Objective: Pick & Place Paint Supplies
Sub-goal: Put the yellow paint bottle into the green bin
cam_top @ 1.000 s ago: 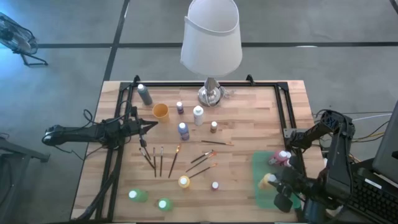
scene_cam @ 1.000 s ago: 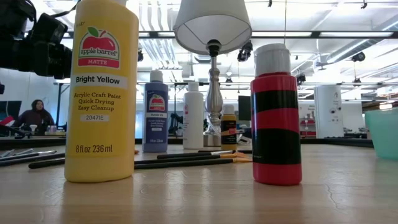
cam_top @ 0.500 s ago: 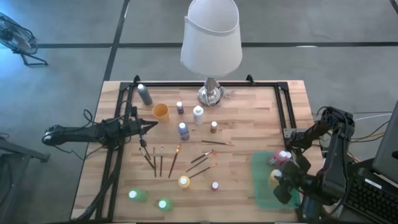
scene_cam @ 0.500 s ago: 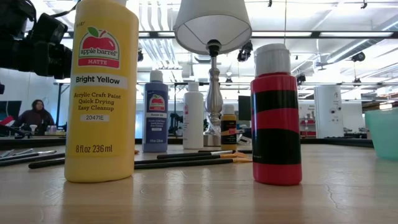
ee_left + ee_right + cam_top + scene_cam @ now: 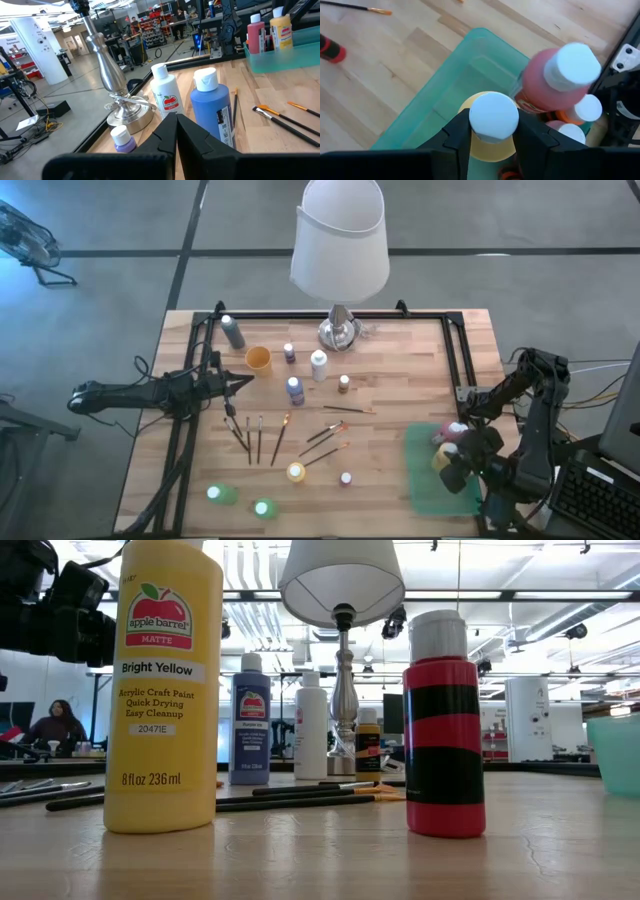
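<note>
My right gripper (image 5: 452, 462) hangs over the flat green tray (image 5: 420, 480) at the near right, shut on a yellow paint bottle (image 5: 442, 459) with a white cap. A pink bottle (image 5: 547, 82) and other capped bottles stand in the tray beside it. Several bottles stand mid-table: blue (image 5: 296, 390), white (image 5: 319, 365), small purple (image 5: 289, 352), yellow (image 5: 296, 472) and red (image 5: 346, 478). Thin paintbrushes (image 5: 258, 438) lie flat there. My left gripper (image 5: 238, 385) waits shut, level, at the left, short of the blue bottle (image 5: 212, 112). My right gripper pinches the yellow bottle by its white cap (image 5: 493, 116), one finger (image 5: 456, 134) on each side. The fingers slant down from above. The bottle hangs upright below them inside the tray's outline; whether its base touches the tray floor I cannot tell.
A tall lamp with a white shade (image 5: 338, 240) stands at the far middle. An orange cup (image 5: 258, 359) and a grey bottle (image 5: 233, 332) are far left, two green bottles (image 5: 222, 494) near left. A black frame (image 5: 455, 345) runs along the table edges.
My right gripper, still shut on the yellow bottle, has come down toward the tray and moved toward the table's far edge, rolling at the wrist. The bottle now sits beside the pink one.
</note>
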{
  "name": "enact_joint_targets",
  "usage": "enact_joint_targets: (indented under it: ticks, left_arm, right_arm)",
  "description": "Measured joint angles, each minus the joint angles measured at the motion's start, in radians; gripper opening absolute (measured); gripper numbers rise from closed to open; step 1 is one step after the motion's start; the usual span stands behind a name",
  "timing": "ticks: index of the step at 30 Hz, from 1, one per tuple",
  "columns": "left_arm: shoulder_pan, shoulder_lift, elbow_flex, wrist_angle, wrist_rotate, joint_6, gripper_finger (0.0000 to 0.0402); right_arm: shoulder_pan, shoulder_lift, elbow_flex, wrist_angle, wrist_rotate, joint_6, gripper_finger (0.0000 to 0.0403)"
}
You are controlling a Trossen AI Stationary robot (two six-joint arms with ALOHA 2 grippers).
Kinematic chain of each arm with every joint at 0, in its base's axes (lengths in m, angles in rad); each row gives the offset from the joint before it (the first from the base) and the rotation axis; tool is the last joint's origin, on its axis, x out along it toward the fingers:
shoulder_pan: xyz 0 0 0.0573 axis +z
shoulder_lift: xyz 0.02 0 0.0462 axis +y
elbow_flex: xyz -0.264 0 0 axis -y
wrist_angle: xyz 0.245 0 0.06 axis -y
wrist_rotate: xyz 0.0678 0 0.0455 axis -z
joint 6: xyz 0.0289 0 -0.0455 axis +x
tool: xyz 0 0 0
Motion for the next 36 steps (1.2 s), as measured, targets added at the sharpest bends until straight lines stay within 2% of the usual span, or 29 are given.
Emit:
enact_joint_targets:
  ticks: [6, 36]
  left_arm:
    - [0.001, 0.000, 0.000, 0.000, 0.000, 0.000, 0.0013]
    - [0.000, 0.000, 0.000, 0.000, 0.000, 0.000, 0.0013]
  right_arm:
    - [0.041, -0.002, -0.034, -0.005, 0.001, 0.051, 0.0112]
    - [0.098, -0.001, -0.070, -0.013, -0.018, 0.047, 0.0113]
